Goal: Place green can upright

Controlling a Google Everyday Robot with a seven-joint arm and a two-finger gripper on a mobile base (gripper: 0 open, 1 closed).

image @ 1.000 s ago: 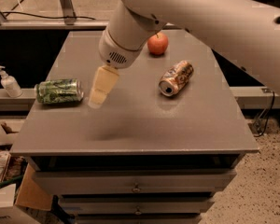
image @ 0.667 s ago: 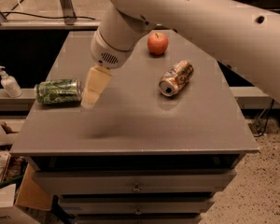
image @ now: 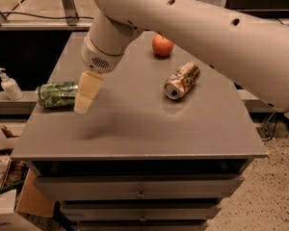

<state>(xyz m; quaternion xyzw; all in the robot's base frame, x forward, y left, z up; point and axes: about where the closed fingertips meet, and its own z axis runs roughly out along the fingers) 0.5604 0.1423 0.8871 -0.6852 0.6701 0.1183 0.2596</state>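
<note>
The green can point(image: 57, 94) lies on its side at the left edge of the grey table point(image: 135, 124), its mottled green-and-white body pointing left-right. My gripper point(image: 83, 105) hangs from the white arm just to the right of the can, its cream-coloured fingers point(image: 88, 90) pointing down and overlapping the can's right end. The gripper holds nothing that I can see.
An orange-gold and white can point(image: 182, 81) lies on its side right of centre. A red apple point(image: 162, 45) sits at the back. A white pump bottle point(image: 8, 85) stands on a ledge left of the table. Boxes lie on the floor at lower left.
The gripper has moved left toward the green can's right end. The can, apple and other can have not moved.
</note>
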